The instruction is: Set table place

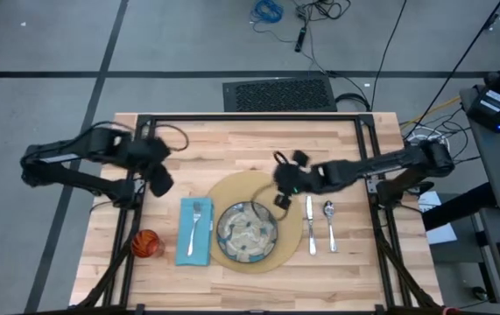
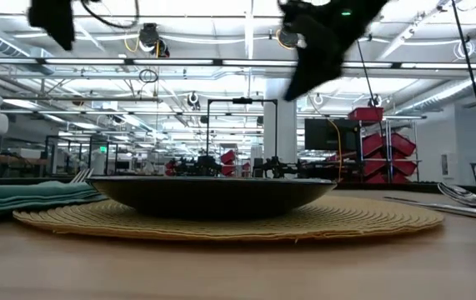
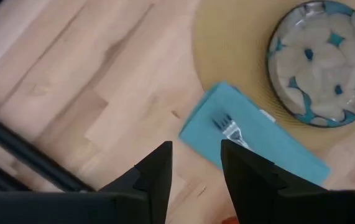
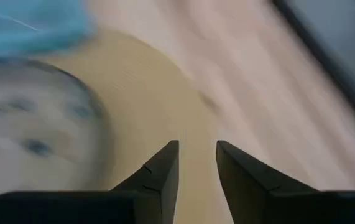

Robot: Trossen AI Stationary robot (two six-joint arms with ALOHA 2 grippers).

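High view first: we see the bench [image 1: 337, 262] laid out, with the tan mat [image 1: 232, 188] at its middle and the patterned plate [image 1: 247, 232] sitting on the mat's near part. Just left of the plate lies the blue napkin [image 1: 194, 230] with the fork [image 1: 196, 219] on top, and left of that stands the orange cup [image 1: 146, 243]. Right of the mat, the knife [image 1: 310, 223] and spoon [image 1: 330, 221] lie side by side on the wood. We spot the left gripper [image 1: 160, 181] raised over bare planks beyond the cup and napkin, its jaws parted by a narrow gap, holding nothing. We find the right gripper [image 1: 283, 182] above the mat's right edge, just beyond the plate, jaws also narrowly apart and empty.
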